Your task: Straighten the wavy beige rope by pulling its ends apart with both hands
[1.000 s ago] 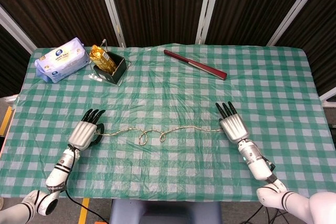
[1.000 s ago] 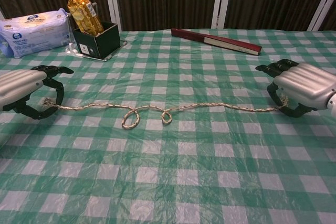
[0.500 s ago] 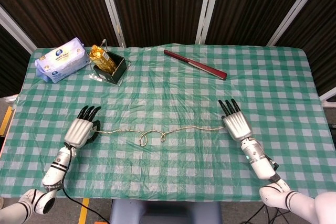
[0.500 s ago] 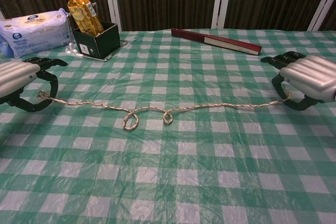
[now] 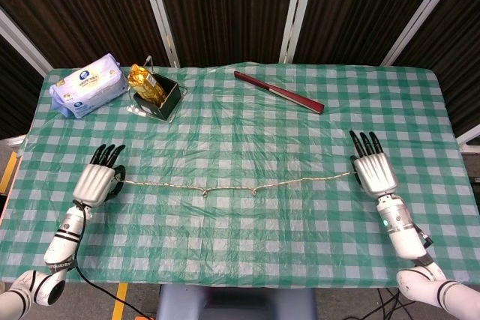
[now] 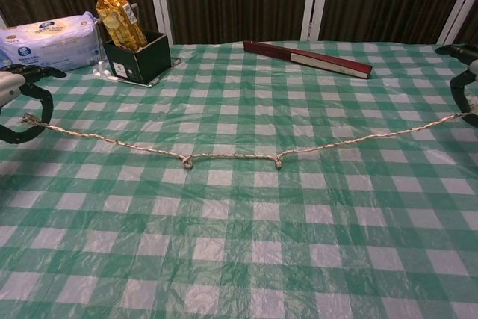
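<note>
From the head view, the beige rope [image 5: 232, 184] lies nearly straight across the green checked tablecloth [image 5: 247, 125], running from the left hand [image 5: 96, 180] to the right hand [image 5: 373, 171]. Two small tight kinks sit near its middle (they look like little knots, though the picture is too small to be sure). Each hand lies palm down with its dark fingers reaching away from the robot, and each holds one rope end underneath, where the grip itself is hidden. Toward the far left corner rest a pack of wipes [image 5: 90, 85] and, just beside it, a black holder [image 5: 160, 99] with a gold packet [image 5: 146, 84] standing in it. A dark red folded fan [image 5: 278, 91] lies near the far edge.

From the chest view, the rope [image 6: 231, 154] sags slightly toward its middle. At the frame's left edge the left hand [image 6: 19, 102] pinches the frayed end between curved dark fingers. Only a sliver of the right hand [image 6: 467, 72] shows at the right edge, with the other rope end meeting it there.
</note>
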Tool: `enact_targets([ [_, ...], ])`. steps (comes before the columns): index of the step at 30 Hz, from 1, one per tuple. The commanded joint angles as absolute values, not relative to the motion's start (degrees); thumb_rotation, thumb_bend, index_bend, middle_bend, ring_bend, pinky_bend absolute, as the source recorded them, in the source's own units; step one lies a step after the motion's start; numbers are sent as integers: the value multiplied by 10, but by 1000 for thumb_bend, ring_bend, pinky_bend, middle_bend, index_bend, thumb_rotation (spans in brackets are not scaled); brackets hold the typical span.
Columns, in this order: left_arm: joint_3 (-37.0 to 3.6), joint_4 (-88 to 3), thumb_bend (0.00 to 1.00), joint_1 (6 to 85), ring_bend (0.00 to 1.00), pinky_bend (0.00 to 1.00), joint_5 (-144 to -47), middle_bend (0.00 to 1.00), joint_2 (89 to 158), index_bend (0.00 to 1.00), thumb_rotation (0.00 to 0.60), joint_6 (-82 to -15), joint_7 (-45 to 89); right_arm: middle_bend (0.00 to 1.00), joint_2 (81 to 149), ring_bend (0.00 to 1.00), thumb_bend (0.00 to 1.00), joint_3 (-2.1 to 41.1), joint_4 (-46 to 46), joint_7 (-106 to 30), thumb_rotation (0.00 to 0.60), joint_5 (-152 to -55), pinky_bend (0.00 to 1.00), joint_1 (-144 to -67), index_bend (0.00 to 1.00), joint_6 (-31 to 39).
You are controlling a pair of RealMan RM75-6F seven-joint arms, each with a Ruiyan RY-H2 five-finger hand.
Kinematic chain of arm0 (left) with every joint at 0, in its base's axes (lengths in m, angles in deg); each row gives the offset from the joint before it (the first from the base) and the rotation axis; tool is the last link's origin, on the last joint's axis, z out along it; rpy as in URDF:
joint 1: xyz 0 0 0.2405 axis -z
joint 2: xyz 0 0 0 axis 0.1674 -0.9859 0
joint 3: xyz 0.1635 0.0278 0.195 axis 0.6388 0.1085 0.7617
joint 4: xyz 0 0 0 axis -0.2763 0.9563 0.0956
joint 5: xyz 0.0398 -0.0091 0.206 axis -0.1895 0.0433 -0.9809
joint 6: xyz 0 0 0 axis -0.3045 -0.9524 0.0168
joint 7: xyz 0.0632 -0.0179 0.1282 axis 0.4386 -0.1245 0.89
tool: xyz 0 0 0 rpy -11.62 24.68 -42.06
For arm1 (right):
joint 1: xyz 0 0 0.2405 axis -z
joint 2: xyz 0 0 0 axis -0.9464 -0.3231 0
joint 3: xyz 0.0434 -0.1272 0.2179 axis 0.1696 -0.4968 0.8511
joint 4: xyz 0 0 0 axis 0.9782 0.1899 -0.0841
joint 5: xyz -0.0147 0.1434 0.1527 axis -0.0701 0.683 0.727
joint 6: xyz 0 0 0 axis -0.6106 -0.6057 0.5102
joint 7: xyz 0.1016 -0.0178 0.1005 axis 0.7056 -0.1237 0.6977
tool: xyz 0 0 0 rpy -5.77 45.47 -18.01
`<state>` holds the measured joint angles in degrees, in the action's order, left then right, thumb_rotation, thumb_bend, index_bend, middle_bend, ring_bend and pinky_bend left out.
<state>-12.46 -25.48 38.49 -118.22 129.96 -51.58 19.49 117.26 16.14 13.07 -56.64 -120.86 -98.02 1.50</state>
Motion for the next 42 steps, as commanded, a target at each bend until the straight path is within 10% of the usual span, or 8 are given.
enact_targets([
  [1,-126,-251,440,383,0,47,-1179,61,1297,689,600,-515,190,39,1159,0,630,162,134,-551,600,-1200,0,-967,787,8],
  [42,-110,-132,441,394,0,46,-1180,65,1362,687,600,-458,133,39,1222,0,631,152,296,-430,600,-1177,0,-937,787,60],
])
